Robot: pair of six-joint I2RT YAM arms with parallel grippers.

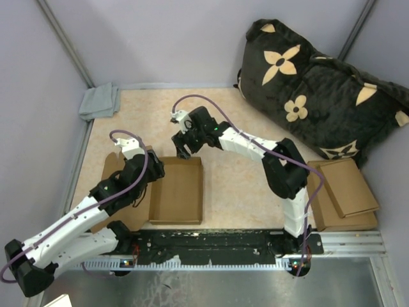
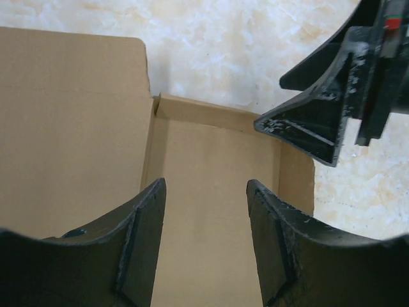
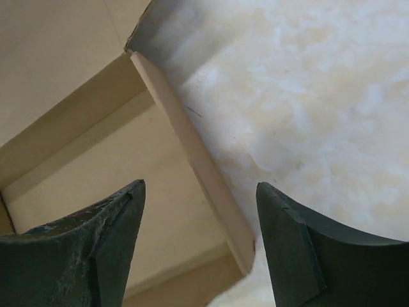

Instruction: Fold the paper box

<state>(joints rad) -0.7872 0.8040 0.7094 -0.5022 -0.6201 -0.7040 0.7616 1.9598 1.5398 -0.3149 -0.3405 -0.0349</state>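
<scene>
The paper box (image 1: 177, 190) is brown cardboard, a shallow tray with raised walls in the middle of the table, its flat lid flap (image 1: 114, 173) lying to the left under my left arm. My left gripper (image 1: 152, 171) is open and empty above the tray's left side; its view shows the tray floor (image 2: 211, 192) between the fingers. My right gripper (image 1: 183, 148) is open and empty over the tray's far edge; its view shows the far wall (image 3: 192, 153) running between its fingers. The right gripper also shows in the left wrist view (image 2: 319, 125).
A stack of flat brown cardboard sheets (image 1: 342, 192) lies at the right. A black cushion with tan flowers (image 1: 319, 89) fills the far right corner. A grey cloth (image 1: 100, 101) lies at the far left. Grey walls enclose the table.
</scene>
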